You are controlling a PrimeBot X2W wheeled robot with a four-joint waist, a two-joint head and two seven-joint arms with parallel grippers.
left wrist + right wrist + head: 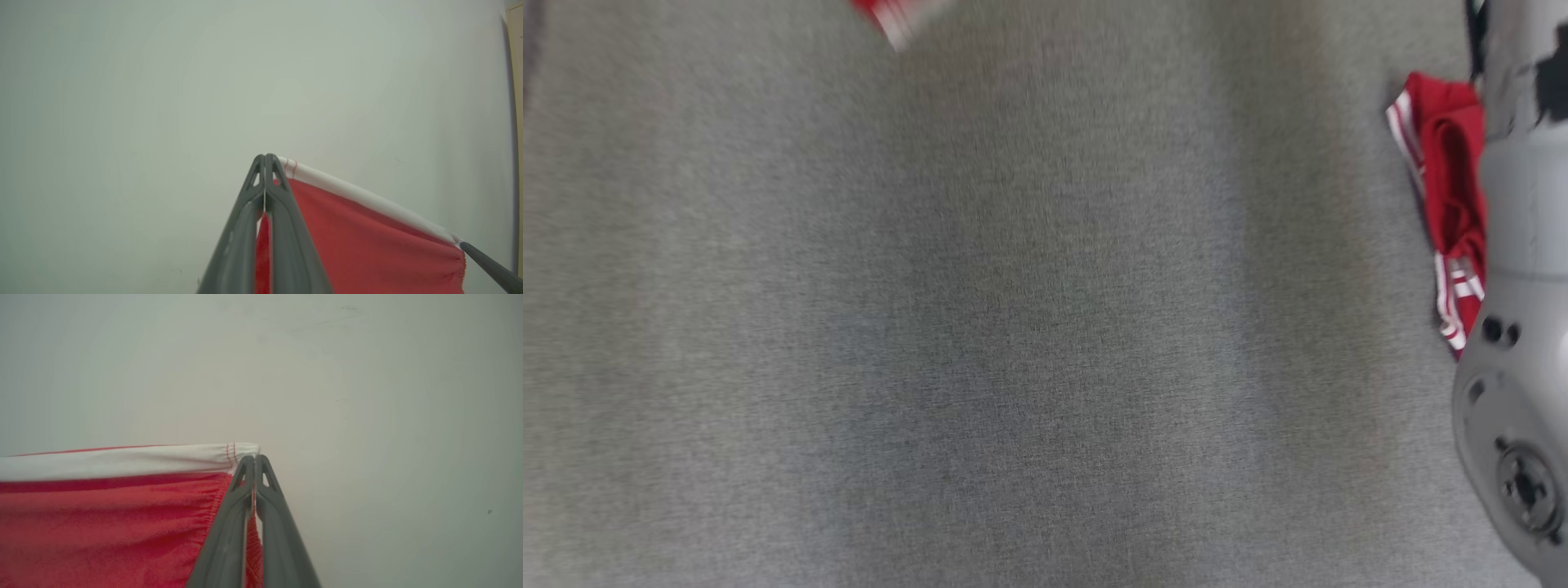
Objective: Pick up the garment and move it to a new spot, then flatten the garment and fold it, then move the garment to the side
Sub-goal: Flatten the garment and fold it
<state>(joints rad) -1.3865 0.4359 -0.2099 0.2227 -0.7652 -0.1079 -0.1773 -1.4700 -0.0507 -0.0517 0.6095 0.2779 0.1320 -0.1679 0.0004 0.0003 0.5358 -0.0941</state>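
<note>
The garment (359, 241) is red cloth with a white band (367, 198) along its top edge. My left gripper (265, 157) is shut on one end of that band. My right gripper (254, 457) is shut on the other end, and the garment (102, 522) stretches taut away from it to the left. The right gripper's dark fingertip (490, 267) also shows at the far corner in the left wrist view. In the blurred head view, a second red garment with white stripes (1450, 180) lies at the right edge, and a small red and white bit (894, 16) shows at the top.
A grey fabric surface (1013, 327) spreads across the head view. A pale grey arm segment (1519, 327) stands at the right edge, in front of the second garment. Both wrist views look onto a plain pale wall (204, 81).
</note>
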